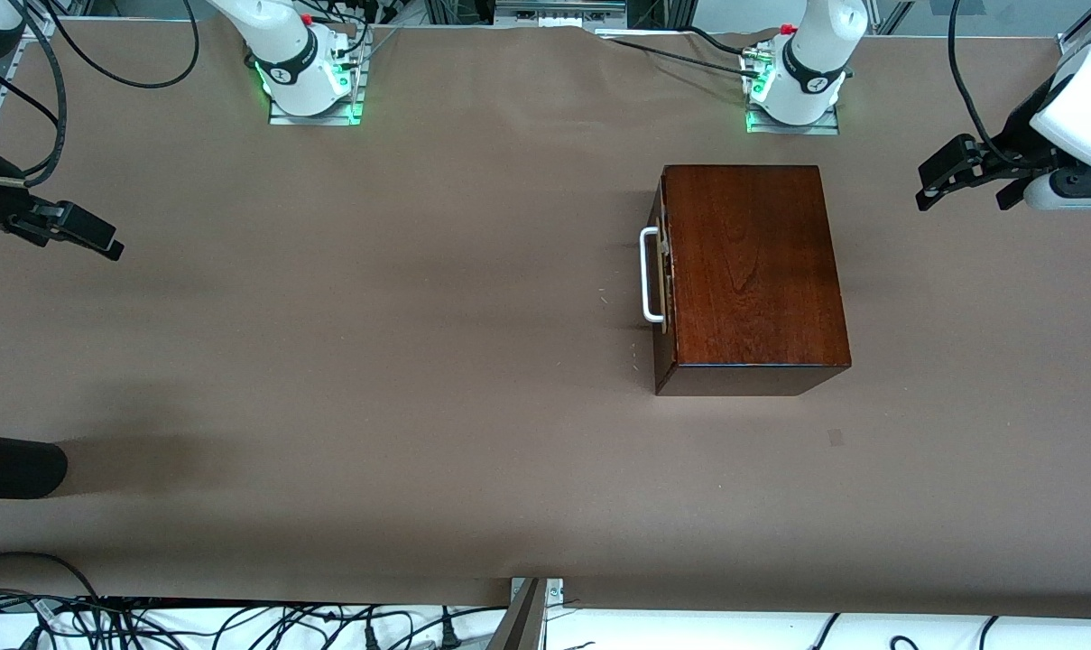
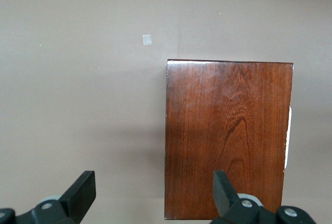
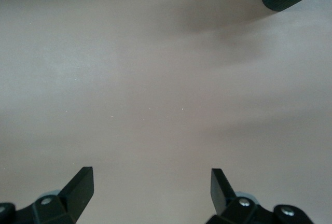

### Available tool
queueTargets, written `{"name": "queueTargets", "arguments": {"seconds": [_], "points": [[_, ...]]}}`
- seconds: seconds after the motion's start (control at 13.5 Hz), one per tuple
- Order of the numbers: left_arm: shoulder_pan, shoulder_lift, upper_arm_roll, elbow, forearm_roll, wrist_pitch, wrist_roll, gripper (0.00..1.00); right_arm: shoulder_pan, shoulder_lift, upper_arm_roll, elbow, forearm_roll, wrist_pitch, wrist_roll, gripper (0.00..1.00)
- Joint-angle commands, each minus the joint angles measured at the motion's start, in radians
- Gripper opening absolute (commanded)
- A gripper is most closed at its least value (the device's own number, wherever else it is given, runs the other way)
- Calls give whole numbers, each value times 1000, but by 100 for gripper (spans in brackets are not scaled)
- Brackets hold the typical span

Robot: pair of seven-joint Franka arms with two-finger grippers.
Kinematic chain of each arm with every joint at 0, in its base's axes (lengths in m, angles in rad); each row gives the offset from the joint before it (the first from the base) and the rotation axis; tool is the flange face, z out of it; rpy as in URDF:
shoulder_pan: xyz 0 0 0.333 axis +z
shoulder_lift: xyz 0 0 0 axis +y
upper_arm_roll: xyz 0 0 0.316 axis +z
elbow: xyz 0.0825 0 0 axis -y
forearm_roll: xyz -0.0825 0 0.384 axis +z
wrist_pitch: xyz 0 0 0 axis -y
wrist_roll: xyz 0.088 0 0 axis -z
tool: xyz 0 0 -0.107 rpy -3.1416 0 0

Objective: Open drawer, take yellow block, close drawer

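The drawer (image 1: pixel 660 275) is pushed fully into the dark wooden box (image 1: pixel 751 271), which sits on the brown table (image 1: pixel 374 361) toward the left arm's end. Its white handle (image 1: pixel 650 275) faces nine o'clock in the front view, toward the right arm's end. The yellow block is not visible.

The left gripper (image 1: pixel 960 185) hangs over the table at three o'clock of the box, fingers (image 2: pixel 80 193) spread wide and holding nothing. The right gripper (image 1: pixel 76 230) waits over the table at far nine o'clock, its fingers (image 3: pixel 78 190) likewise spread and empty.
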Motion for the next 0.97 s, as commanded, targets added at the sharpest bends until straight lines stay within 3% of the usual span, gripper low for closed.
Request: {"name": "queueTargets", "arguments": {"seconds": [0.0, 0.89], "points": [[7, 16, -4, 34, 22, -28, 16, 100, -8, 7, 0, 23, 14, -11, -7, 100], [-1, 30, -15, 40, 23, -26, 11, 100, -8, 7, 0, 23, 15, -11, -4, 100]]}}
